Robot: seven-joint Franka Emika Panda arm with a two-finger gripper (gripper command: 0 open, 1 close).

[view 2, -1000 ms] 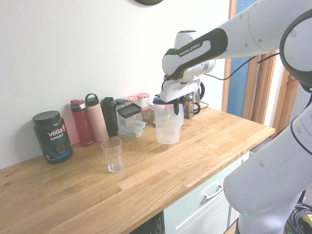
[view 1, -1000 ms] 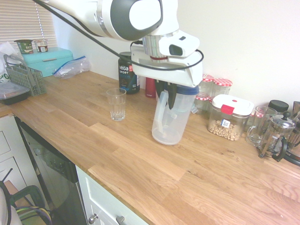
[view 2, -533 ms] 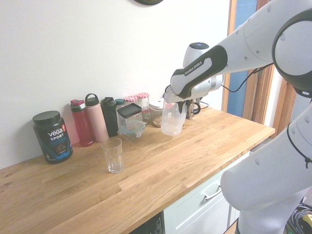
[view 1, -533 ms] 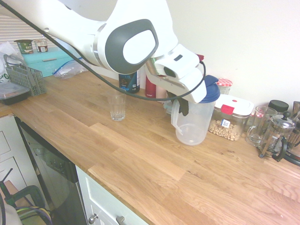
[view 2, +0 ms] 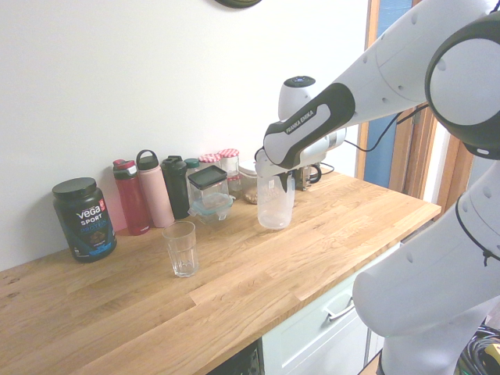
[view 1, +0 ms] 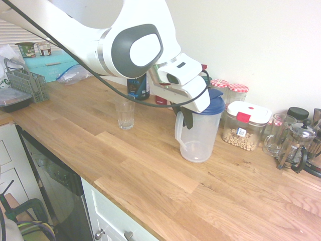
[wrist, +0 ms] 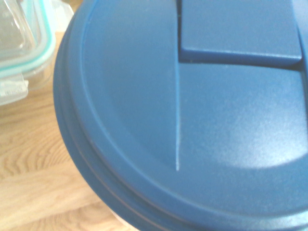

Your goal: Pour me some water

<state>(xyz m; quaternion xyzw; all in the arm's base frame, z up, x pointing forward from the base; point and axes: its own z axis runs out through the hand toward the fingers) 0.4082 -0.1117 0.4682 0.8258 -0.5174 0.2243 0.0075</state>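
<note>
In the first exterior view the gripper [view 1: 189, 113] sits just right of centre, its dark fingers clamped on the top of the handle of a clear plastic pitcher [view 1: 198, 135] with a blue lid [view 1: 213, 105]. The pitcher stands roughly upright with its base at or just above the wooden counter [view 1: 150, 175]; whether it actually touches the wood cannot be told. Its contents are hard to read: the walls look nearly clear, and no water level can be made out. The arm's white body covers the upper left of the frame, hiding part of the black tub [view 1: 138, 86] at the wall and the tops of the bottles behind it.

The drinking glass [view 1: 125, 113] stands left of centre, well apart from the pitcher, its rim cut by the arm's cable and housing. It looks empty.

In the second exterior view the gripper [view 2: 278, 178] is largely hidden by the arm's wrist, so the fingers themselves are not distinct; the pitcher [view 2: 276, 205] shows below it at centre, and the glass [view 2: 180, 248] stands lower left, alone on bare wood.

The wrist view is filled almost wholly by the blue lid [wrist: 192, 120], soft in focus, with a sliver of a clear container with a teal rim [wrist: 21, 53] at the upper left, cut off by the edge.
</note>
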